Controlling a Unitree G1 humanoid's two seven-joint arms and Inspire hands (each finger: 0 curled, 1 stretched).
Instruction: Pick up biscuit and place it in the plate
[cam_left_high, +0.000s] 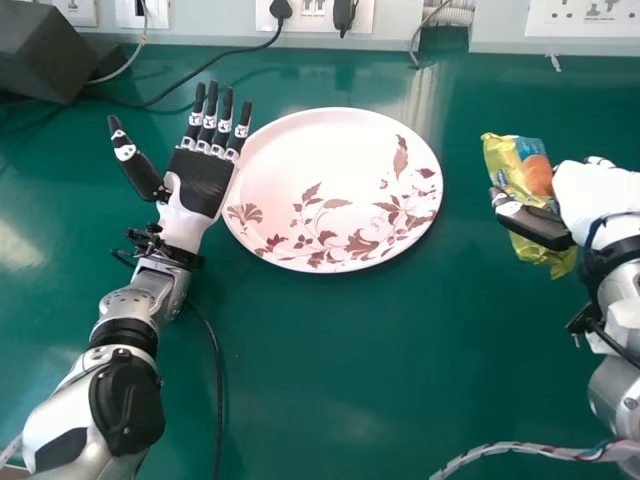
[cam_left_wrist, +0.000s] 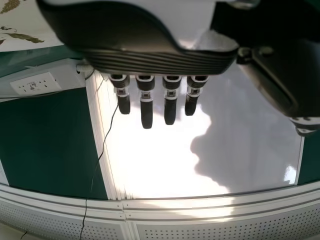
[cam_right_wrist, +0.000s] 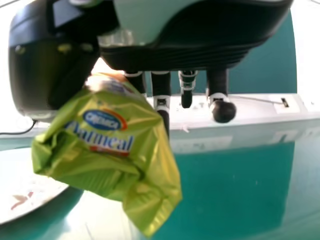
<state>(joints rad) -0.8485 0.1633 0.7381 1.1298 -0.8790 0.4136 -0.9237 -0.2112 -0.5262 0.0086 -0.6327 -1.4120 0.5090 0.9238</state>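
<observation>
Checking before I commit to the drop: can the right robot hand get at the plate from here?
Probably yes: the right robot hand, holding the biscuit packet, is right of the plate, with nothing seen between them. The left robot hand is at the opposite rim.

Green table with floral plate, dark box, black cable.

Right wrist view: biscuit packet, yellow-green, carries the word "Oatmeal" in blue letters. Next to that word, a blue oval logo with white capital letters, too blurred to read with certainty. Red strip along the other side of the word; any lettering there illegible. Left wrist view: marks on white wall socket too small to read.
</observation>
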